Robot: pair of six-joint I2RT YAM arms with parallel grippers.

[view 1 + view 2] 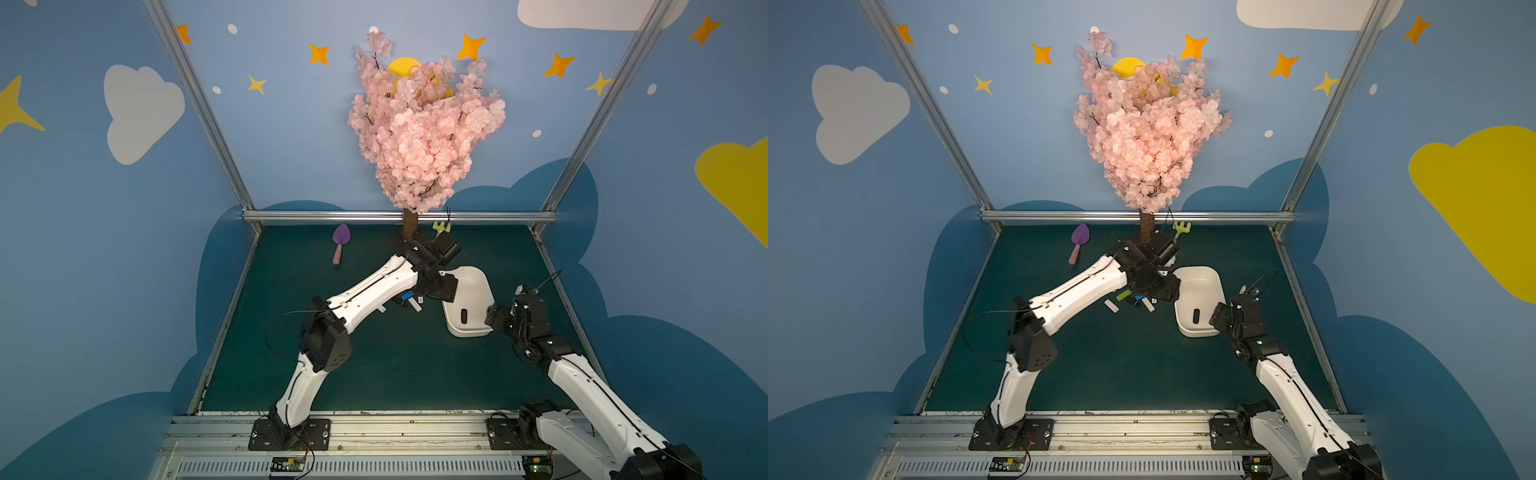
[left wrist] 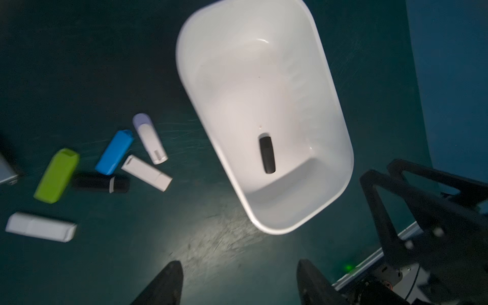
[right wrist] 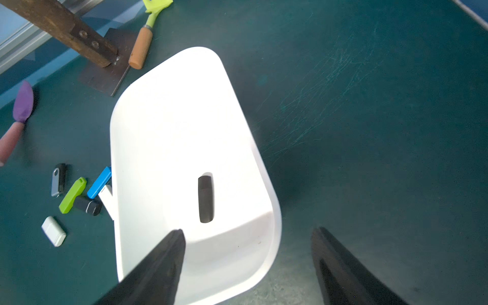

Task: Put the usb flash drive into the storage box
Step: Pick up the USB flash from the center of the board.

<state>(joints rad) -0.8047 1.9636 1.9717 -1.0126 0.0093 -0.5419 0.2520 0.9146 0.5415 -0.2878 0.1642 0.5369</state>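
Note:
The storage box (image 1: 471, 286) (image 1: 1200, 286) is a white tub on the green mat, right of centre. A black usb flash drive (image 2: 267, 154) (image 3: 205, 199) (image 1: 464, 316) lies flat on its floor near the front end. My left gripper (image 2: 239, 264) hangs open and empty above the mat, just off the box's (image 2: 250, 79) front left corner. My right gripper (image 3: 248, 231) is open and empty at the box's (image 3: 171, 132) front end, one finger over the box and the other outside its wall. Several more flash drives lie loose left of the box, among them a green one (image 2: 56, 175) and a blue one (image 2: 115, 151).
A pink blossom tree stands at the back centre on a trunk (image 1: 409, 224) with a metal foot plate (image 3: 111, 66). A purple trowel (image 1: 340, 243) lies at the back left and a green toy rake (image 1: 1181, 228) beside the trunk. Aluminium rails edge the mat.

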